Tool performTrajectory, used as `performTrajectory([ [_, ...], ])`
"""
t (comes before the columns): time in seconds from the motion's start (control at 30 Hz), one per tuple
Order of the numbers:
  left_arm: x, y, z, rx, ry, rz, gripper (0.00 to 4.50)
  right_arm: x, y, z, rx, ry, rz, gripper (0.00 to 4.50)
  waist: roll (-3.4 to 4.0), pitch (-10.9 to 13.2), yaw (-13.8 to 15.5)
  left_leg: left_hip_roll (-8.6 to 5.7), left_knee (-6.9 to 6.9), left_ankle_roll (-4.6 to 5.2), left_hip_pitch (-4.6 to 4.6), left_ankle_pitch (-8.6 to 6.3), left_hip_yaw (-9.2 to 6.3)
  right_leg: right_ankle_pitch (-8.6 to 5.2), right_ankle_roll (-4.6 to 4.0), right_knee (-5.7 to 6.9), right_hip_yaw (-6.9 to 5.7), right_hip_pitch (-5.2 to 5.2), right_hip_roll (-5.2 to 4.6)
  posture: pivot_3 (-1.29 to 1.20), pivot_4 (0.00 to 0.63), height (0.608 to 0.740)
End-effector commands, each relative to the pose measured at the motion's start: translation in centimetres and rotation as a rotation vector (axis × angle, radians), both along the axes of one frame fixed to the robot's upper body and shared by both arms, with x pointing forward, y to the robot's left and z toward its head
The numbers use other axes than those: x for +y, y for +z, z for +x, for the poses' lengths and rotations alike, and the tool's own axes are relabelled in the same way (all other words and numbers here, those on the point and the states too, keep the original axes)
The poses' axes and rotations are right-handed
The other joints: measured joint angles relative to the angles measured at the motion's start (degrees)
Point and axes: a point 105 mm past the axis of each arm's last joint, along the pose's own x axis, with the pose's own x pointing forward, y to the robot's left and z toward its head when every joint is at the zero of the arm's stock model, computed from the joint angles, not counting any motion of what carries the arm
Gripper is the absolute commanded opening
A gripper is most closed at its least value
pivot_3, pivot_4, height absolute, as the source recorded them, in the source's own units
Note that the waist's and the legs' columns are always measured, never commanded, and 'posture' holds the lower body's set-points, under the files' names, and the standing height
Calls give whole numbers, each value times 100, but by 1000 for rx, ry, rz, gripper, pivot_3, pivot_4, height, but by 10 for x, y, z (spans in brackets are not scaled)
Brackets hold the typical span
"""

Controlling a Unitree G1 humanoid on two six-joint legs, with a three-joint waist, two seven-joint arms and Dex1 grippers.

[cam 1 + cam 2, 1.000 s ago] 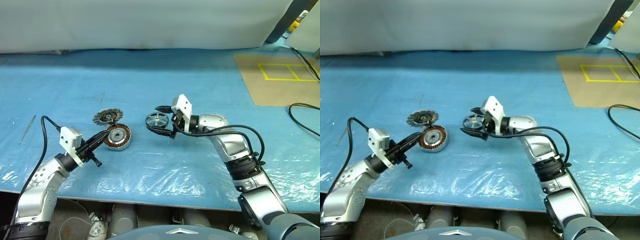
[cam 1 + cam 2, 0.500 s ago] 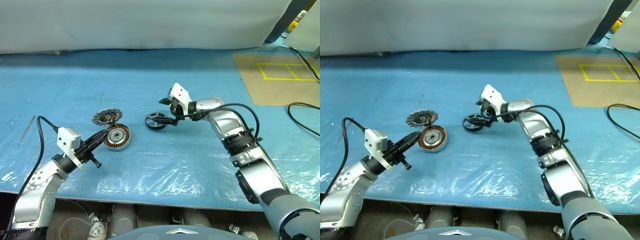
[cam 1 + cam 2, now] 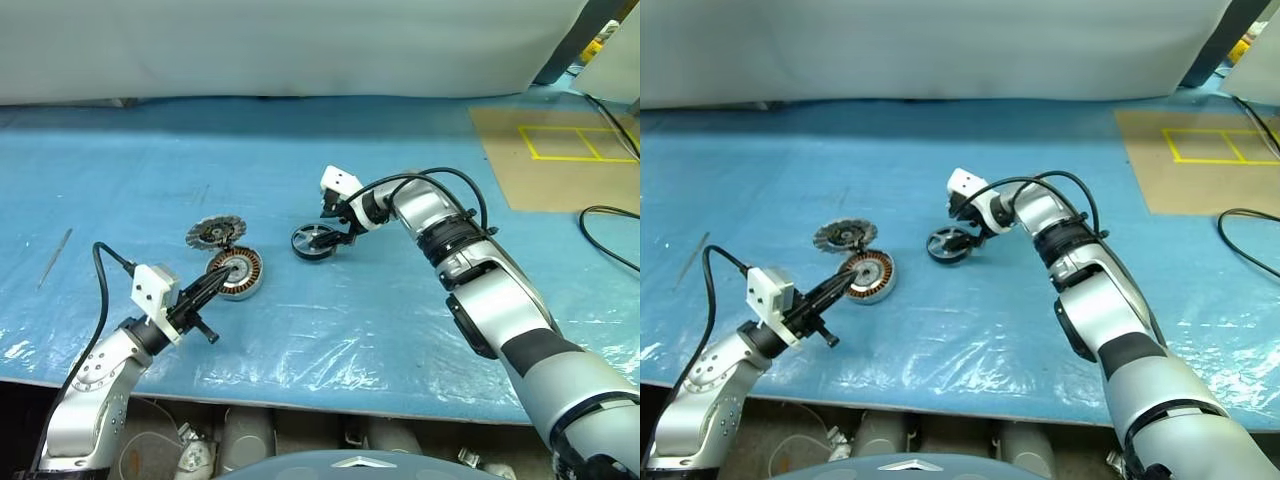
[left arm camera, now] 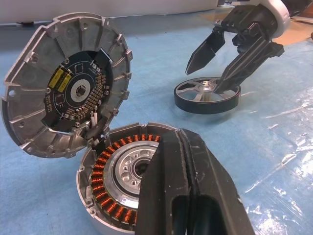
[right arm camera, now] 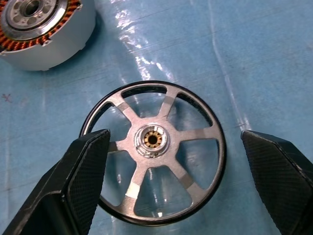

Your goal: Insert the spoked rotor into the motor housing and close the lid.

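Note:
The spoked rotor, a dark ring with silver spokes, lies flat on the blue table cover. My right gripper hangs open just above it, pointing down, one finger on each side of the ring, and nothing is held. To the left sits the motor housing with its copper windings showing. The ribbed lid leans tilted against the housing's far side. My left gripper is shut and empty, its tips over the housing's middle; whether they touch it I cannot tell.
A brown board with yellow tape lines lies at the back right. A black cable curls near the right edge. A thin rod lies at the far left. The table's front edge runs close below the arms.
My right gripper has swung from beside the rotor to over it and now points down. The left gripper has shifted slightly right. Rotor, housing and lid have not moved.

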Motion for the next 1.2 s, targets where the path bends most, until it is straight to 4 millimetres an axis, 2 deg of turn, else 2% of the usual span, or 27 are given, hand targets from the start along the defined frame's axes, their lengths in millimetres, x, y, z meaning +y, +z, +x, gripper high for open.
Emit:
performTrajectory([
  [0.03,0,11,-1,-55,2,12,35,7,15,0,-26,36,-1,4500,1,1,1,2,5,0,1,0,0,-2,-3,4,0,0,1,0,150,740],
  [0.47,-7,15,7,-66,2,10,35,11,28,4,-85,28,28,4500,1,1,3,1,15,0,0,0,0,-2,-3,8,2,0,0,0,150,740],
  [0.53,-8,15,7,-67,2,10,0,11,27,3,-79,32,23,4090,1,1,3,2,15,0,0,0,0,-2,-3,9,2,0,0,0,150,740],
  [0.67,-8,15,7,-68,7,10,0,11,24,0,-62,40,13,2928,1,1,3,1,15,0,1,0,0,-2,-3,9,2,0,0,0,150,740],
  [0.87,-4,10,6,-61,13,13,0,14,23,-3,-46,44,19,2928,1,1,2,2,15,0,0,0,-1,-2,-3,9,2,-1,0,0,150,740],
  [1.2,-3,6,6,-61,20,15,0,13,6,-13,29,47,-31,2928,1,1,3,1,15,0,0,0,-2,-2,-3,9,2,0,0,0,150,740],
])
